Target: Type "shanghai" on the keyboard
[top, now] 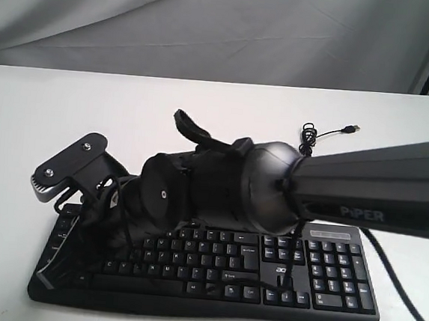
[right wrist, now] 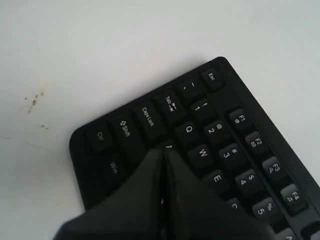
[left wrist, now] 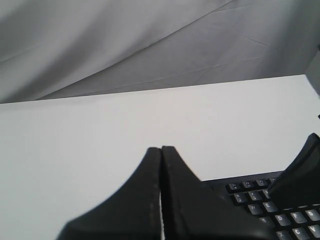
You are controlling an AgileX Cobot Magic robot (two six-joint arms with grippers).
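Wide black plastic keyboard (top: 220, 270) lay lower centre of exterior frame, on white worktop (top: 204, 107). Right pincer (right wrist: 165, 150) was pressed together, tip just beside Caps Lock key (right wrist: 148, 117), likely at A; contact unclear. Left pincer (left wrist: 161, 149) was together, off keys. Letters already typed: no evidence; judged mid-word.

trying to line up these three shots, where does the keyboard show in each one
Exterior view: the keyboard lies across the lower middle, its left part partly hidden behind the arm.
Left wrist view: only a corner of it, at the picture's lower right.
Right wrist view: its Esc-and-Ctrl end fills the lower right, under the shut right pincer.
Shared landmark: the white table around it.
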